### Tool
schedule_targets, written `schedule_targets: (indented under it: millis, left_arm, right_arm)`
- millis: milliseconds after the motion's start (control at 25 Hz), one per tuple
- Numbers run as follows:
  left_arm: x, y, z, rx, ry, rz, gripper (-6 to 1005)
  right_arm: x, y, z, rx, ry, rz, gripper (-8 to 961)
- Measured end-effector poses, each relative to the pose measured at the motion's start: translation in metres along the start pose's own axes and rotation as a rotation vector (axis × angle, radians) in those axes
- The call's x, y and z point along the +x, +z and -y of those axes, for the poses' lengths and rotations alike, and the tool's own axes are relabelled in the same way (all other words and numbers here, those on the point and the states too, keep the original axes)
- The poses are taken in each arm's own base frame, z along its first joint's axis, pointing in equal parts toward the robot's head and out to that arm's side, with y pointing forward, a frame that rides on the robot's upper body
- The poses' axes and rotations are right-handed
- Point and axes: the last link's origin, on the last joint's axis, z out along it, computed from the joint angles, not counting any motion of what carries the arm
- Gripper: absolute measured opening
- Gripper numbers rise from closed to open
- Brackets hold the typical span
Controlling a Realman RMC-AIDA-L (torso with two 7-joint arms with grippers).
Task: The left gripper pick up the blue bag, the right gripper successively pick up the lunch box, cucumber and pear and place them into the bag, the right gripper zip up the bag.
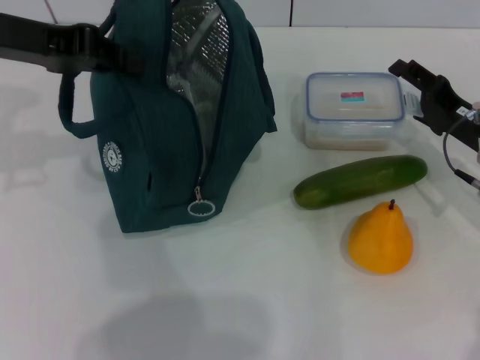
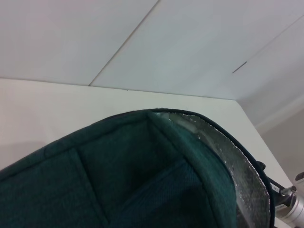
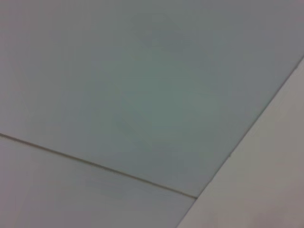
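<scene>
Clear-plastic lunch box (image 1: 354, 109) lies on the table just left of our right gripper (image 1: 433, 94), whose fingers are open, long axis running left-right.

**Nothing legible on bag or box**

Round white logo (image 1: 112, 157) on the near left face of the blue bag (image 1: 161, 150): ring of lettering, too small to make out. Red-and-teal label (image 1: 352, 97) on the lid of the lunch box (image 1: 352, 109), far right: print unreadable. No numbers, no brand names elsewhere.
</scene>
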Motion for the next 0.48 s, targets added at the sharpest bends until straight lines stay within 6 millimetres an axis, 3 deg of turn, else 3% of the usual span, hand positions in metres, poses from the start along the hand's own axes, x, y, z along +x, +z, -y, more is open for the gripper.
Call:
schedule_targets:
  millis: [240,480]
  left_arm:
    - [-0.0023,0.0009,0.0001,-0.004,0.005,0.004,42]
    - [-0.0037,0.001,0.0005,-0.006,0.013,0.007,42]
  right_arm:
    - [0.0012,-0.0017,-0.001,-0.015,-0.009,-0.008,803]
    - [0.0004,-0.0032,-0.0005,-0.017,-0.026,-0.006,589]
